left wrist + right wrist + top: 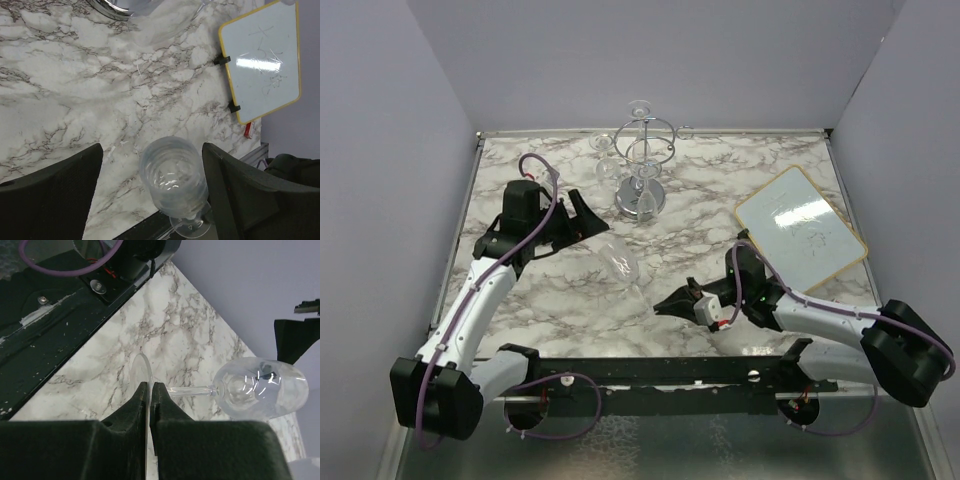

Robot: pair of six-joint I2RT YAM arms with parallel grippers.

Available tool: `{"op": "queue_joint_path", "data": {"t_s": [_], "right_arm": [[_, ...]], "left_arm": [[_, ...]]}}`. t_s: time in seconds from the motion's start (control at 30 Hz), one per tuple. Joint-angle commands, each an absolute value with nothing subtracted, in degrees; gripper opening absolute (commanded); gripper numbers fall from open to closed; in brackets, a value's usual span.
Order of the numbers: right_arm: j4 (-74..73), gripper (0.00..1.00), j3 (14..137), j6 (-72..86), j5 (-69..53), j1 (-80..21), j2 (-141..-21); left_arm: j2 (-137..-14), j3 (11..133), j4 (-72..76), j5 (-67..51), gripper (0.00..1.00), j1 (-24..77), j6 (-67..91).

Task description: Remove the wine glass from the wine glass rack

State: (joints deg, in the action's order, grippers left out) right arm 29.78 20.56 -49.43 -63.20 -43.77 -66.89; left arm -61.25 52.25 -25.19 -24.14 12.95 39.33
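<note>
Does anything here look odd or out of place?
Yes: the clear wine glass is tipped sideways, off the chrome wire rack, its foot pinched edge-on by the right gripper. The left gripper is open.

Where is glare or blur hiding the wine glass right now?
Top external: the wine glass is only a faint outline against the marbled table, and the wine glass rack shines. Left wrist: bowl sharp, light streak on the whiteboard. Right wrist: bowl carries bright highlights; the right gripper fills the foreground, dark.
</note>
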Motion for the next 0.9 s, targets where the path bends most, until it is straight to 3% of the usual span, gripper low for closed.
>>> {"op": "queue_joint_path", "data": {"t_s": [0.0, 0.2, 0.87], "right_arm": [[28.32, 0.01, 25.46, -61.65, -64.43, -45.54, -69.43], [23.08, 0.01, 29.13, -69.32, -60.65, -46.49, -71.70], [27.38, 0.01, 24.96, -77.76, -52.67, -46.96, -68.04]], "left_arm": [[-61.00, 53.91, -26.67, -30.47, 0.82, 10.52, 38.40], [-60.90, 55.95, -32.61, -29.34, 0.78, 8.02, 39.62], [-57.31, 54.89, -34.56, -35.87, 0.64, 7.48, 43.29]]}}
